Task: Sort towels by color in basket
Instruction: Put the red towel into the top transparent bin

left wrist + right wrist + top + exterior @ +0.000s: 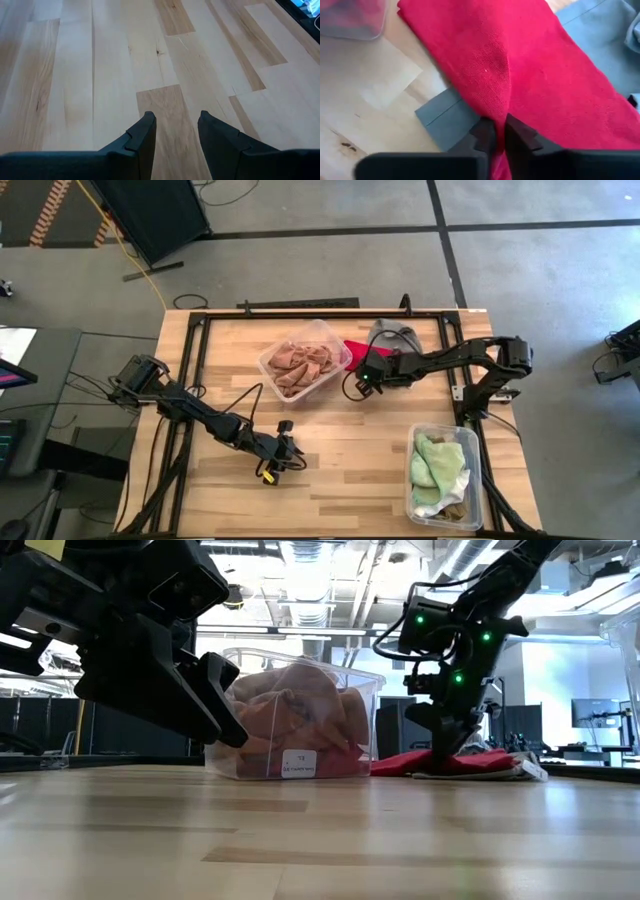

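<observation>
Red soft cloth [530, 75] lies on the wooden table [340, 470], at three o'clock of the clear plastic tub of rust-orange towels [304, 360]. The right gripper [499, 131] pinches a fold; next, probably, a clean lift. The left gripper [176, 135] hovers half-open, empty.

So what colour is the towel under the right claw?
Red, clearest in the right wrist view.

Two dark, matte black jointed arms carry looping black cables. The left claw [283, 457] has a yellow marking beside it; the right claw [366, 376] shows small green lights.
</observation>
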